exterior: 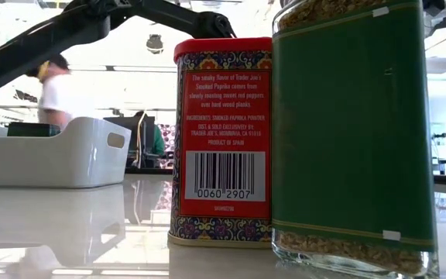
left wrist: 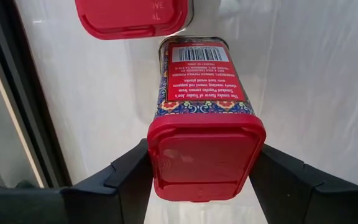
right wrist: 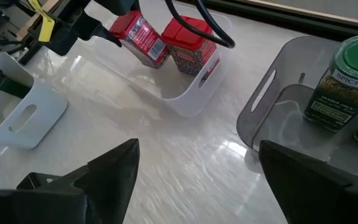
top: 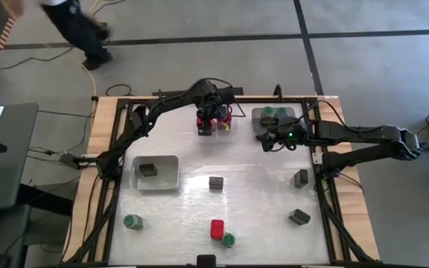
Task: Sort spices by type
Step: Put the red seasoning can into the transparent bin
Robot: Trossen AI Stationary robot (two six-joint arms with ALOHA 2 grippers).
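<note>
The left gripper [left wrist: 201,171] is at the far edge of the table, over a clear tray [right wrist: 194,93]. Its two fingers [left wrist: 126,177] squeeze a red tin [left wrist: 205,146] by its red lid. The tin hangs tilted over the tray, most likely so it can go down next to the other red tin [right wrist: 188,43] that already stands there. Reds go with reds.

The right gripper [right wrist: 197,168] waits close by, just beside a grey tray [top: 263,117] near the far right corner. Its fingers are spread wide and hold nothing. Green-lidded jars [top: 274,112] stand in that grey tray, one of them [right wrist: 340,84] easy to see in the right wrist view. So that tray looks like the home for green ones.

A white tray [top: 171,173] sits toward the left edge of the table with one dark tin [top: 147,170] inside. That seems to be the spot for dark tins.

Many spices are not sorted yet. Three dark tins lie loose: one in the middle [top: 215,182] and two near the right edge [top: 301,178] [top: 299,217]. A green jar [top: 132,221] stands near the near left corner. A red tin [top: 217,228] and a green jar [top: 229,240] stand side by side at the near edge. The job looks about half done.
</note>
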